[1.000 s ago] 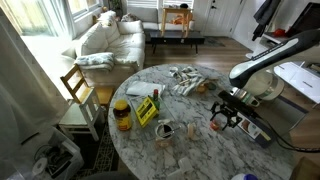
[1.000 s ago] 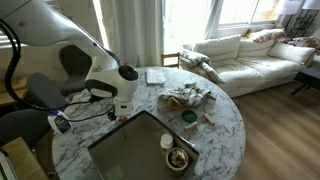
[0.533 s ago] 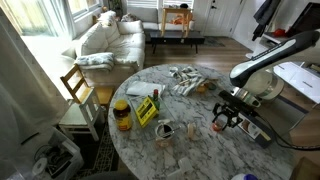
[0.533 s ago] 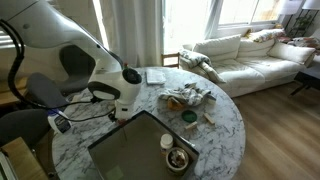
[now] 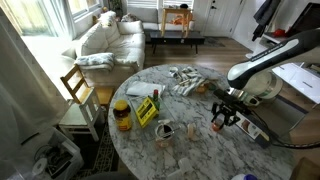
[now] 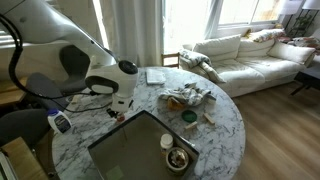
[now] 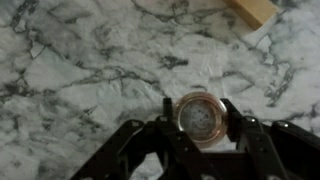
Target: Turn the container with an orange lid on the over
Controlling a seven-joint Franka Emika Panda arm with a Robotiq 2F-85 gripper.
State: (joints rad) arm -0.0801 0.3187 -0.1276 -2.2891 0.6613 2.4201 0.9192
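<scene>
- Sitting on the white marble surface [image 7: 80,70], the container [image 7: 203,128] stands upright. Its greyish round top [image 7: 202,112] faces up, as the wrist view shows from above.
- The end effector [image 7: 199,112] is clamped on the container. One of the dark fingers [image 7: 168,118] touches it on each side.
- In an exterior view, the end effector [image 5: 222,113] hangs low over the surface, at the end of the white arm [image 5: 262,62].
- A big jar [image 5: 122,115] with a yellow lid stands on the same surface.
- The container is well apart from the jar. It sits across the surface from it, on the arm's side.
- A yellow box [image 5: 147,110] lies just beside the jar, between the jar and the container.
- A crumpled cloth [image 5: 185,80] lies well apart from the jar, close to the far edge of the surface.
</scene>
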